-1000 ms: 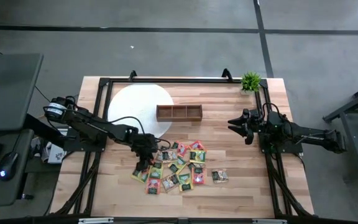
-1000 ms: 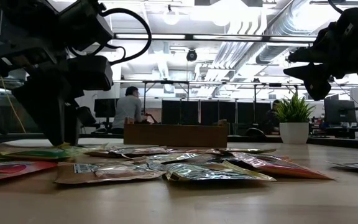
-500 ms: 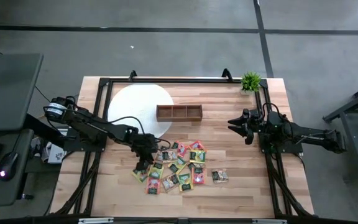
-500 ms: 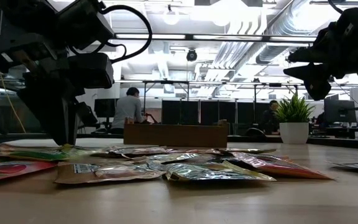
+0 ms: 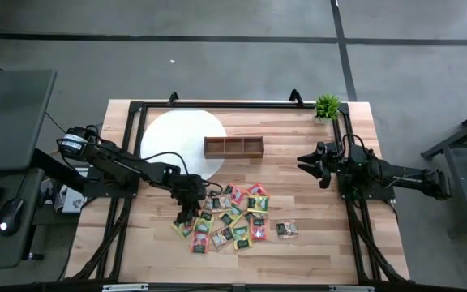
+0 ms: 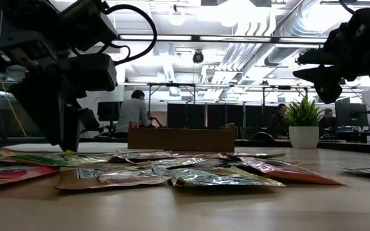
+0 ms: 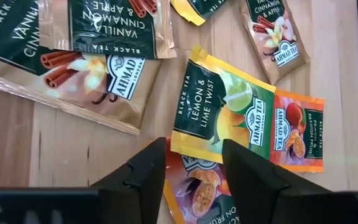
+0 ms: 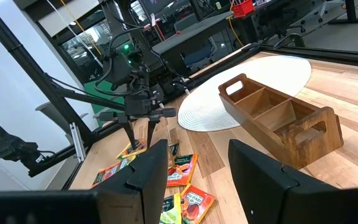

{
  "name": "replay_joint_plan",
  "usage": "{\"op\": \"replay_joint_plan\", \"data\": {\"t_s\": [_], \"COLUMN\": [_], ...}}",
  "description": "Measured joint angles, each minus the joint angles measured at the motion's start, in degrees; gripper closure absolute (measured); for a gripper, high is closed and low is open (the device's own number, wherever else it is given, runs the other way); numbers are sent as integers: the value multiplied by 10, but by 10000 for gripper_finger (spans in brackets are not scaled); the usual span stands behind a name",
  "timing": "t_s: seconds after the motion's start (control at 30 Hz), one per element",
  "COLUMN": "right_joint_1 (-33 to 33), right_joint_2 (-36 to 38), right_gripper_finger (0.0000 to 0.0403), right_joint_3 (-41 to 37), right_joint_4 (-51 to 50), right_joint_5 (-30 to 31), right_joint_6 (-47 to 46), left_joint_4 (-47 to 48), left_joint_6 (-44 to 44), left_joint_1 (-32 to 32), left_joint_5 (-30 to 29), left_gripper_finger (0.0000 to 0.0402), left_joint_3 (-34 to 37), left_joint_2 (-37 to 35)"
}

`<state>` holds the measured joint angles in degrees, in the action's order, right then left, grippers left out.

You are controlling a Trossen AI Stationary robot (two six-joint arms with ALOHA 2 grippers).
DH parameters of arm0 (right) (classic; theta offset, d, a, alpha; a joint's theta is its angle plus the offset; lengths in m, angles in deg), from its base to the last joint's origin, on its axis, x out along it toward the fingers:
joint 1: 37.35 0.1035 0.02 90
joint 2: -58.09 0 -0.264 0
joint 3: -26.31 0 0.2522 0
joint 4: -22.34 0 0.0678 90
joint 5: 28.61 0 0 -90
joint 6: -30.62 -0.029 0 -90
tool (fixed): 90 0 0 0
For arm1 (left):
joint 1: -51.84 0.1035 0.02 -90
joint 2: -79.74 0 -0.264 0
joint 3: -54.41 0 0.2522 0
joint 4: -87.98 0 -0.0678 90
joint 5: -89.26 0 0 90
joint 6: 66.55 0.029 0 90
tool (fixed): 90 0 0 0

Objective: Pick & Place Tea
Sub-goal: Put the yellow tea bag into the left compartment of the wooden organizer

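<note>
The tea packets (image 5: 232,217) lie as a loose, overlapping pile of green, yellow and red squares on the wooden table, near its front. My left gripper (image 5: 186,212) slants down at the pile's left edge and is open. In the left wrist view its fingertips (image 7: 194,152) stand on either side of the near edge of a lemon-lime packet (image 7: 225,115), which lies over an orange-red packet (image 7: 194,186). My right gripper (image 5: 305,162) waits open and level above the table's right side, with nothing between its fingers (image 8: 197,168). My left gripper comes slanting down from the table's left. In the low view its fingers (image 6: 60,138) reach to the level of the packets. Whether the tips touch the lemon-lime packet's near edge (image 7: 191,142) or the packet under it, I cannot tell. No packet is lifted.
A brown wooden three-compartment tray (image 5: 233,147) stands behind the pile, beside a round white mat (image 5: 177,139). A small potted plant (image 5: 327,105) stands at the far right corner. One packet (image 5: 287,230) lies apart to the right of the pile. Black frame rails run along the table's edges.
In the low view my left gripper's fingers drew closer together half a second ago and now stand apart again. The gripper has stayed at the same spot, and no packet has been lifted.
</note>
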<state>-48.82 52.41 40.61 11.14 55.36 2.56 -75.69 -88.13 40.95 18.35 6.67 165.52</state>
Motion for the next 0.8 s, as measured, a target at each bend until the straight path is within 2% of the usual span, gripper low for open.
{"op": "replay_joint_plan", "data": {"t_s": [0.17, 0.8], "right_joint_1": [0, 0], "right_joint_2": [0, 0], "right_gripper_finger": [238, 238], "right_joint_3": [0, 0], "right_joint_4": [0, 0], "right_joint_5": [0, 0], "right_joint_6": [0, 0], "left_joint_4": [0, -10], "left_joint_6": [-4, -16], "left_joint_1": [0, 0], "left_joint_5": [-8, 11], "left_gripper_finger": [228, 227], "left_joint_3": [0, -1], "left_joint_2": [0, 10]}}
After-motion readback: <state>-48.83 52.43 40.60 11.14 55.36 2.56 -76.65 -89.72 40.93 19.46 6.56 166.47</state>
